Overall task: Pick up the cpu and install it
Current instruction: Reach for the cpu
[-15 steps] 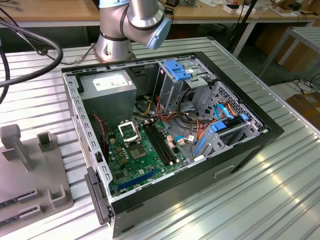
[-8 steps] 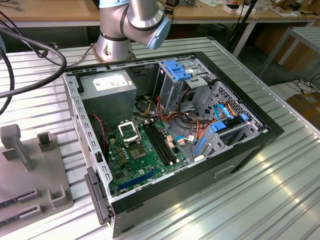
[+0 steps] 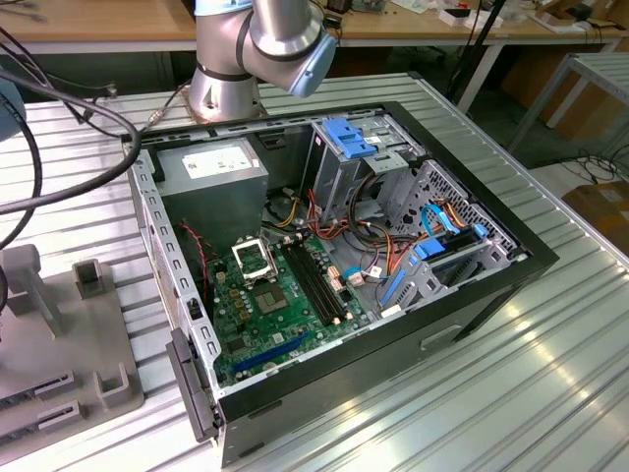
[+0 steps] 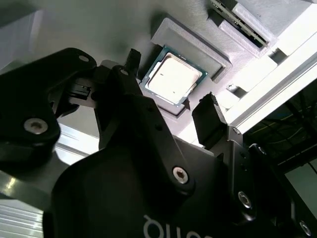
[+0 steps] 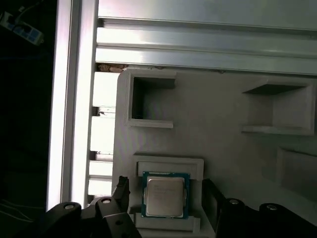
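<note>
- The cpu lies flat, metal lid up, in a shallow nest on a grey fixture that rests on the ribbed metal table.
- And here is the gripper, right over it, jaws spread, with one dark finger on each side of the chip.
- In the second wrist view it is the same story: the cpu sits between the two fingertips of the gripper, with a sliver of grey on either side, so nothing is pinched.
- How far above the chip the tips hang, I cannot tell.
- The chip is close to square, so no long axis to speak of. The fingers face two opposite edges.
- Raised ledges of the nest hem in the other two edges, and the sides facing the fingers look open.
- In the exterior view, the fixture sits at the exterior view's left, beside the open computer case.
- Inside the case, the black socket on the green board lies well apart from the chip, with the case wall between them.
</note>
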### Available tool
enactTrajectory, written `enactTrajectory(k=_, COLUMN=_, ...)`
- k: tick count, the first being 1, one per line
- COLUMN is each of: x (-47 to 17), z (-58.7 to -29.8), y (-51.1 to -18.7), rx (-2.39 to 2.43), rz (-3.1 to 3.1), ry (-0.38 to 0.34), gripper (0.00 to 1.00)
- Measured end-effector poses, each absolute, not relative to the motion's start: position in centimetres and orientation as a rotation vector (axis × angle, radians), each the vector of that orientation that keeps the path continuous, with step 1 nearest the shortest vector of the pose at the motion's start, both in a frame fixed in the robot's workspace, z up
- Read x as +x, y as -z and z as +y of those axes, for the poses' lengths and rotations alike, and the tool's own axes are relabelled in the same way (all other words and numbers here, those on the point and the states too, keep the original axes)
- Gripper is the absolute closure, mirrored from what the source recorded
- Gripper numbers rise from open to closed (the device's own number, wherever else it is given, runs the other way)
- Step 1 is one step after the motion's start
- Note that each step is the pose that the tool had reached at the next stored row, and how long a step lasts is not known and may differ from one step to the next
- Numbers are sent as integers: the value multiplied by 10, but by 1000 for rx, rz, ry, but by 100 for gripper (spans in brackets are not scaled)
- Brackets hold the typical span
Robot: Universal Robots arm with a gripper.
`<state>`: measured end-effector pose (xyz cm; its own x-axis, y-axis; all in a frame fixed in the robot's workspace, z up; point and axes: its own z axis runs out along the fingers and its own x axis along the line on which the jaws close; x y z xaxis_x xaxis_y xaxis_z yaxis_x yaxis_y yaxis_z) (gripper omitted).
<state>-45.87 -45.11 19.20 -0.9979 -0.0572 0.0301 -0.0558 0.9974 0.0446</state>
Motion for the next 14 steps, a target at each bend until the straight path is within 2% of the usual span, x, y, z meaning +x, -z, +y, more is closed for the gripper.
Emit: enactTrajectory(k=14, x=-460, z=-453, y=-190, rx=89, rz=-3110, ry=59, gripper=31)
